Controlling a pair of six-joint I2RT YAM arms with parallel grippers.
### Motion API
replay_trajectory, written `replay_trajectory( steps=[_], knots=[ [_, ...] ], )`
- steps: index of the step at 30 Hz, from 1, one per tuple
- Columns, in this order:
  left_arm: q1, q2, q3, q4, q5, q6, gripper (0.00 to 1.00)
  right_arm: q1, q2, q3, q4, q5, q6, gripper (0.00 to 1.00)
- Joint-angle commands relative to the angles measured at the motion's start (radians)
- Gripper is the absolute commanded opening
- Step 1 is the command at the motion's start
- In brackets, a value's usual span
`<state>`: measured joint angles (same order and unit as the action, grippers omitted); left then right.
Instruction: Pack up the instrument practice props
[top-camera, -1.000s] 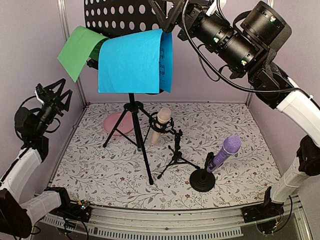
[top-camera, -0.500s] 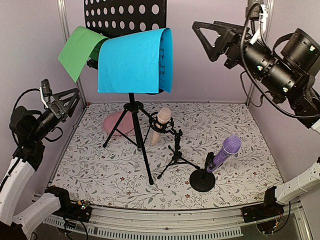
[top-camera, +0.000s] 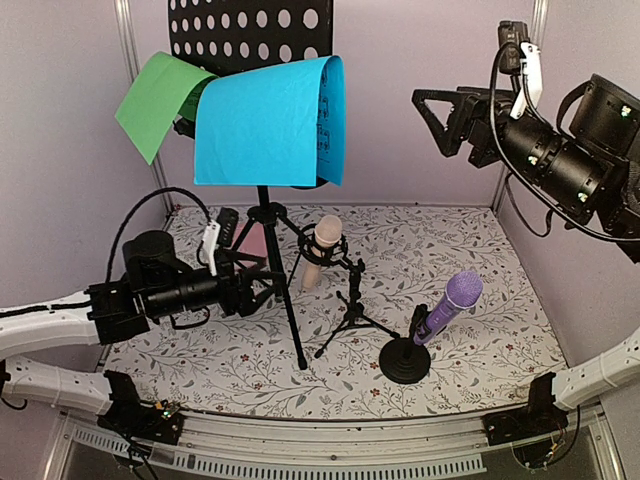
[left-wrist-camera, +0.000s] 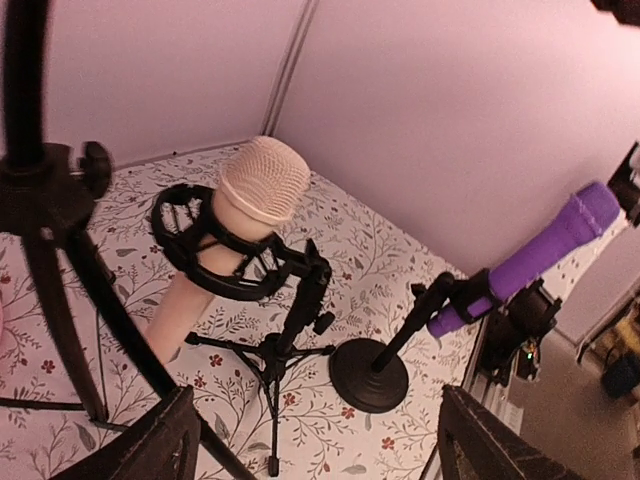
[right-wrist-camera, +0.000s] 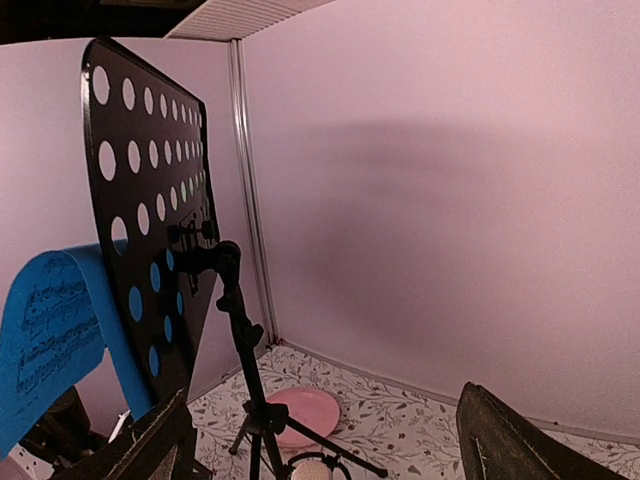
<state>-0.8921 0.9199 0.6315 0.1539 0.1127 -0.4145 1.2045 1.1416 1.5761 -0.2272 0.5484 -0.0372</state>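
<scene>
While the left pincer (left-wrist-camera: 315, 455) and right pincer (right-wrist-camera: 320, 445) gape empty, ease the left around the beige microphone (left-wrist-camera: 245, 215), missing the tripod (left-wrist-camera: 60, 300).

Setting, as I log it from my remote station: a robot test cell in a lab, not a lived-in room. Enclosure: plain lilac wall panels (top-camera: 400, 180) joined by aluminium corner posts (top-camera: 130, 40). Work surface: a table under a floral-print sheet (top-camera: 220, 350). Near edge: a metal rail (top-camera: 330, 440) with the arm mounts (top-camera: 140, 415) bolted on. Contents I count as staged props only: a perforated music rack on tripod (top-camera: 225, 60), a beige microphone (top-camera: 322, 245) and a purple microphone (top-camera: 455, 300), each on a small stand.
</scene>
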Motion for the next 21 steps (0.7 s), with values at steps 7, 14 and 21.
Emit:
replay_trajectory(
  steps=[7, 14, 21],
  knots=[
    [-0.257, 0.377, 0.143, 0.262, -0.047, 0.426, 0.84, -0.318, -0.005, 0.027, -0.398, -0.27, 0.339, 0.92],
    [-0.283, 0.648, 0.32, 0.289, 0.098, 0.518, 0.82, -0.41, -0.022, -0.03, -0.455, -0.343, 0.369, 0.93],
    [-0.266, 0.83, 0.457, 0.263, 0.196, 0.554, 0.83, -0.45, -0.091, -0.141, -0.51, -0.384, 0.388, 0.94]
  ],
)
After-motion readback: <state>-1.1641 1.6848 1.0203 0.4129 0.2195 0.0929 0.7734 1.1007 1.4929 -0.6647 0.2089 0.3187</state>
